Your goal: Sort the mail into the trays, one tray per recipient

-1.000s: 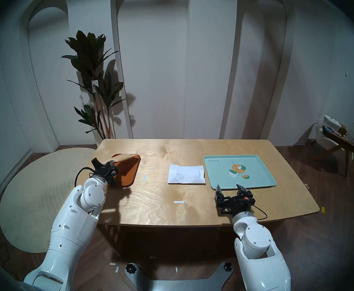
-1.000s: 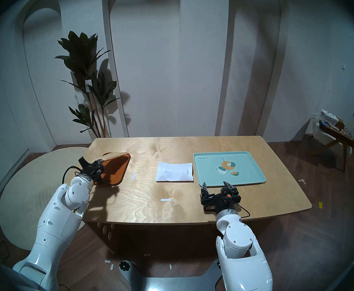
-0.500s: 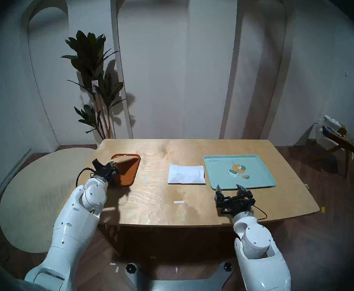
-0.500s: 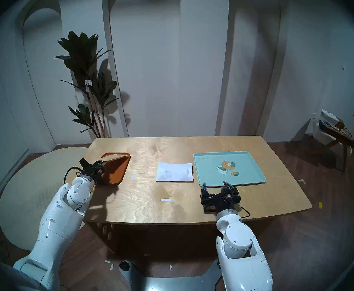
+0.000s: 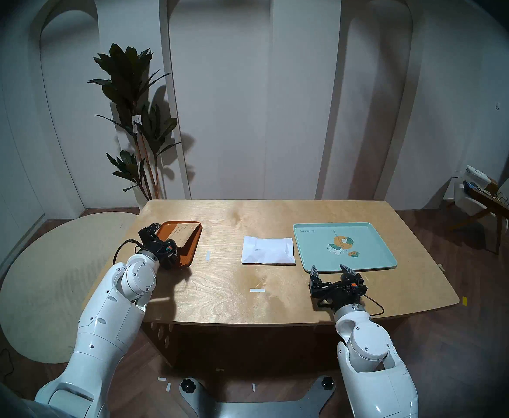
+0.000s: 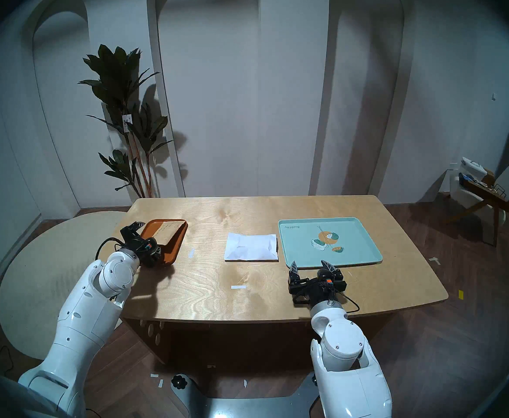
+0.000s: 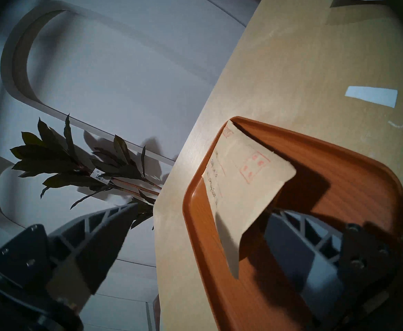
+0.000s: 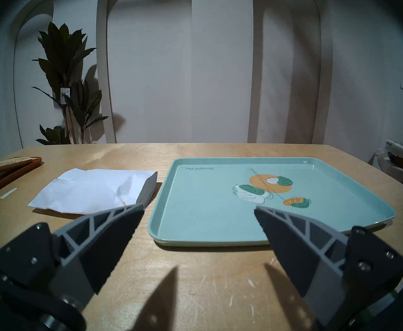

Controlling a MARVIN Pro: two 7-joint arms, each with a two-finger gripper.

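Note:
The kraft-brown envelope with handwritten lines lies slanted in the orange-brown wood-grain tray at the table's left, with one end up on the rim. In the left wrist view the envelope lies between the spread fingers of my left gripper, and its near end lies clear of both fingers. My left gripper is open at the tray's near left. The creased white envelope lies flat mid-table, just left of the mint-green tray, which holds nothing. My right gripper is open and empty at that tray's near edge.
Two small white tape strips lie on the table. A tall potted plant stands behind the table's far left corner. A chair stands far right. A round rug lies on the floor to the left.
My left gripper has opened and let go of the kraft envelope, which dropped from its raised tilt into the orange-brown tray. The gripper shifted a little forward and to the right. The right arm has not moved.

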